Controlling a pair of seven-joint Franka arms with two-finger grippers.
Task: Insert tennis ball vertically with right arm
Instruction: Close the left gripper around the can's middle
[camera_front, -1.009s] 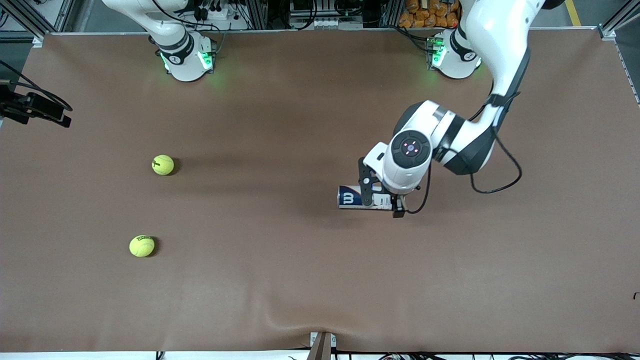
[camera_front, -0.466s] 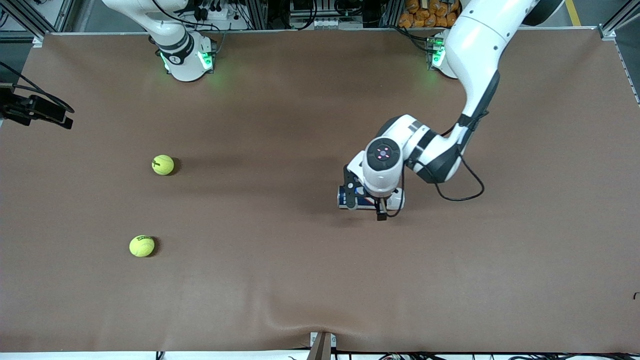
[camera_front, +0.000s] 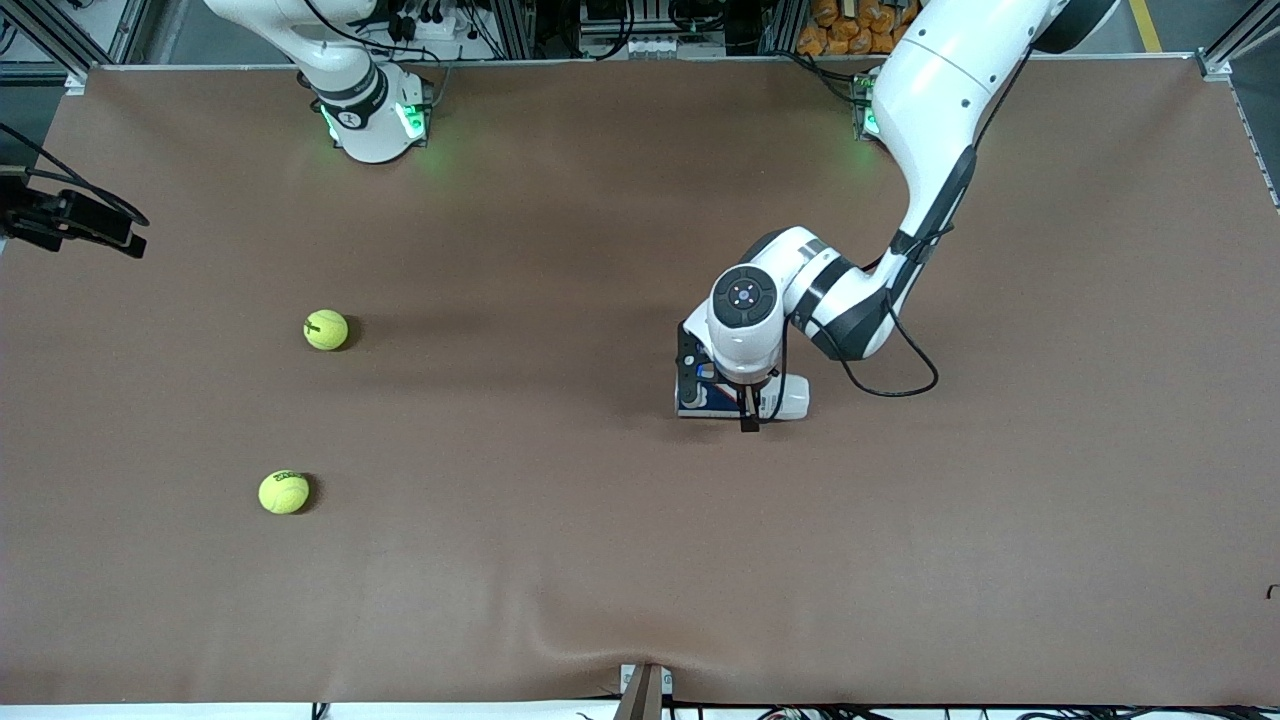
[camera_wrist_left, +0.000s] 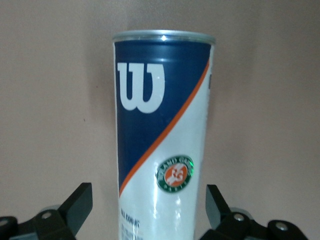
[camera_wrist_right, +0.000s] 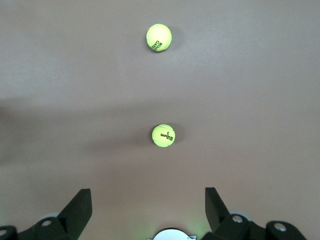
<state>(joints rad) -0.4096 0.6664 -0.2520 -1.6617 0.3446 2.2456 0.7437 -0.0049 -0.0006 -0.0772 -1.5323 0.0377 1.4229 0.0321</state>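
Two yellow-green tennis balls lie on the brown table toward the right arm's end: one (camera_front: 326, 330) (camera_wrist_right: 163, 135) closer to the robot bases, the other (camera_front: 284, 492) (camera_wrist_right: 159, 37) nearer the front camera. A blue-and-white Wilson can (camera_front: 790, 397) (camera_wrist_left: 160, 125) lies on its side mid-table. My left gripper (camera_front: 717, 390) (camera_wrist_left: 148, 200) hangs low over it, open, one finger on each side with a gap between each and the can. My right gripper (camera_wrist_right: 147, 202) is at the edge of the front view. In its wrist view it is high over the table, open and empty, with both balls below it.
The right arm's base (camera_front: 370, 115) glows green at the table's back edge. The black right gripper juts in at the right arm's end. The brown cover (camera_front: 600, 640) wrinkles near the front edge.
The left arm has slid along the can toward its blue end, folding in closer; its gripper now straddles the can. The balls, the can and the right arm have not moved.
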